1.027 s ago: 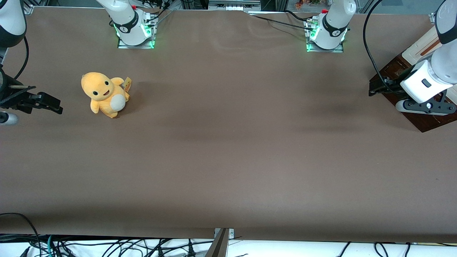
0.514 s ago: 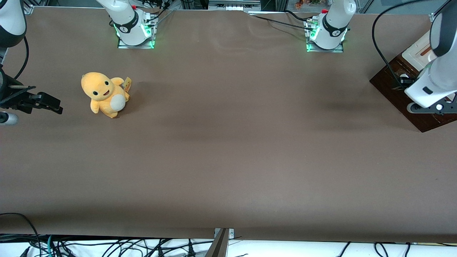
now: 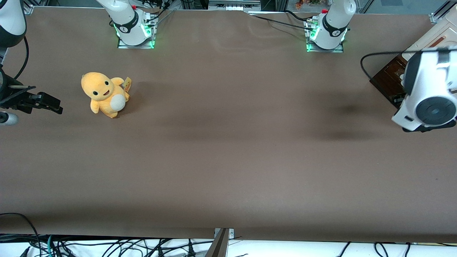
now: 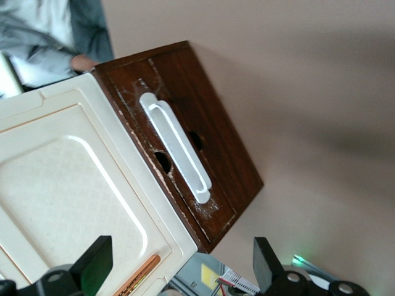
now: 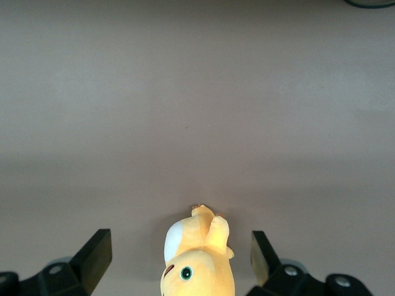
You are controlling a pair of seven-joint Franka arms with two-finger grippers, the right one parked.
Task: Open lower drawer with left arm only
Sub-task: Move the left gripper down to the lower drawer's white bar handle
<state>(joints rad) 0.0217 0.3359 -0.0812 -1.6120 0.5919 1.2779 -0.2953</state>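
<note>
a wide table (image 3: 228, 153) covered in matte brown sheeting fills nearly the whole front view, lit evenly from above, with soft dark shadow patches (image 3: 339, 123) toward the working arm's end. along the lower edge of the frame a tangle of black cables (image 3: 107, 246) lies on a white surface, and a small metal bracket (image 3: 224, 236) sits at the table's edge. in the left wrist view a person in grey-blue clothing (image 4: 55, 31) stands near the table.

The left arm (image 3: 426, 92) hides most of the lower drawer (image 3: 387, 80).

Dark-brown lower drawer (image 4: 203, 148) with white bar handle (image 4: 176, 147), seemingly shut.
</note>
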